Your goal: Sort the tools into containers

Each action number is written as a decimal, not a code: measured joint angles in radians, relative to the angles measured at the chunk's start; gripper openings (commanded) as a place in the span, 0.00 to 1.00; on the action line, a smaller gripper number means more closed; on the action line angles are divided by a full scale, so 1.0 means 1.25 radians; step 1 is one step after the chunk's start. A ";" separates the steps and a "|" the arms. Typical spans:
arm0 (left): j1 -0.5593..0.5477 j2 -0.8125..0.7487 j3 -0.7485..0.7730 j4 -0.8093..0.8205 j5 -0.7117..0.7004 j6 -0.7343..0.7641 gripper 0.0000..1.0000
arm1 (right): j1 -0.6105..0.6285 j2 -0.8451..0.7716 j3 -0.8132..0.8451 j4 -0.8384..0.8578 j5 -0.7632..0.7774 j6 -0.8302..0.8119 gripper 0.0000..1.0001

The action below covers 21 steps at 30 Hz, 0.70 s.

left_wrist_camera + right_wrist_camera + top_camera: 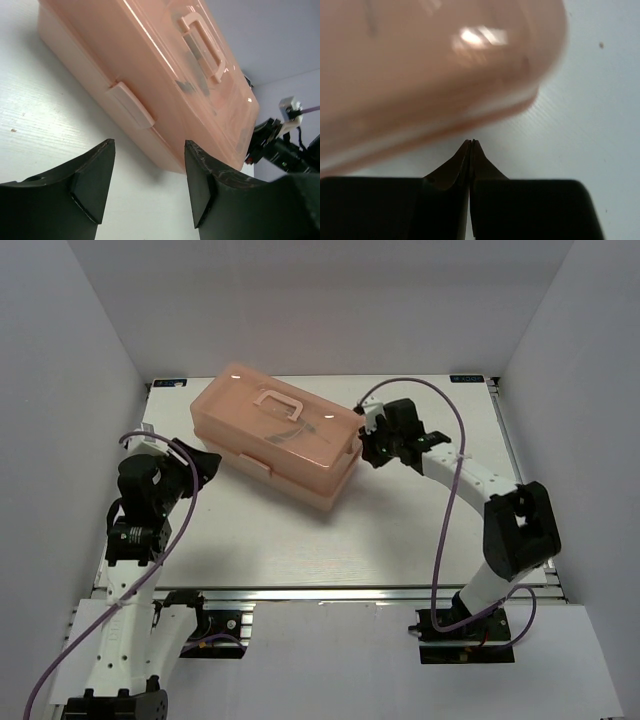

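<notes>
The left end effector [149, 162], jaws spread, faces the front latch [131, 105] of the closed toolbox [150, 55], apparently to release it; the right end effector [471, 146], jaws together, is moving at its end.

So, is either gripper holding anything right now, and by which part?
Nothing is held. The left gripper is open, facing the latch on the toolbox; the right gripper is shut on nothing beside it.
</notes>
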 measured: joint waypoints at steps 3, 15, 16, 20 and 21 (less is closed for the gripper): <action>0.000 -0.033 0.000 -0.034 -0.022 0.001 0.70 | 0.043 0.047 0.082 -0.010 0.015 -0.005 0.02; 0.000 -0.184 0.015 -0.158 -0.111 -0.011 0.76 | 0.169 0.182 0.244 -0.004 0.033 -0.007 0.10; 0.000 -0.184 0.015 -0.164 -0.116 -0.011 0.76 | 0.173 0.185 0.244 -0.003 0.029 -0.007 0.15; 0.000 -0.185 0.009 -0.162 -0.111 -0.015 0.82 | 0.177 0.186 0.243 -0.005 0.020 -0.015 0.60; 0.000 -0.184 0.003 -0.156 -0.103 -0.016 0.83 | 0.174 0.184 0.242 -0.005 0.017 -0.021 0.65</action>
